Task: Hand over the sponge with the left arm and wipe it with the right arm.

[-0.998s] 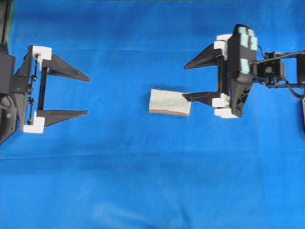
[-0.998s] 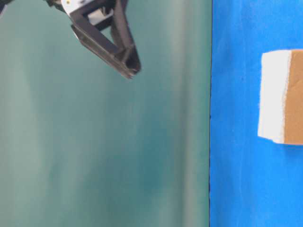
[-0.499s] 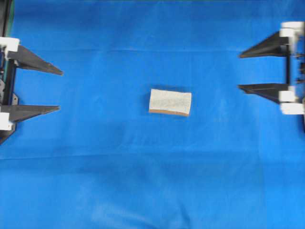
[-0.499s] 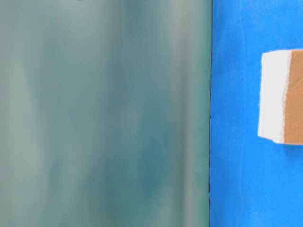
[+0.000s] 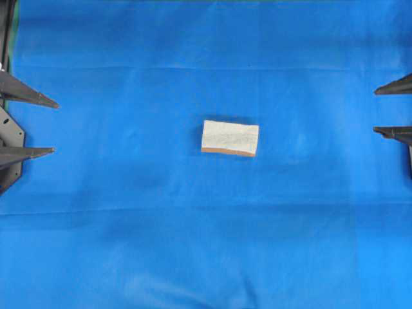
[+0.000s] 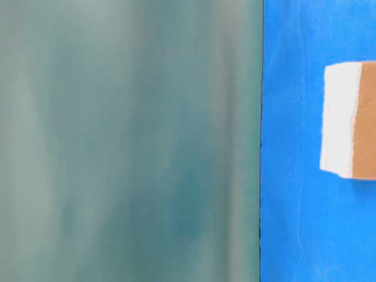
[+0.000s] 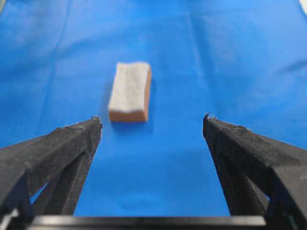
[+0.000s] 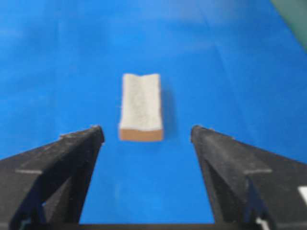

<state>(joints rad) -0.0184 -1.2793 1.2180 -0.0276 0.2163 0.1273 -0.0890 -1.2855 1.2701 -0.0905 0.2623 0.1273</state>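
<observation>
Sponge [image 5: 230, 138] lies alone on blue cloth [image 5: 193, 244]; left hand [image 5: 45, 126] and right hand [image 5: 380, 111] both gape, well apart from it

Surface [image 5: 129, 244] covered w/ blue cloth, faint creases across it, esp. near lower edge in overhead view. Lying flat approx. at centre — sponge [image 5: 230, 138], pale fuzzy side up, thin orange-brown layer beneath, touching cloth. Cloth edge straight against grey-green backdrop [image 6: 129, 141] in table-level view.
</observation>
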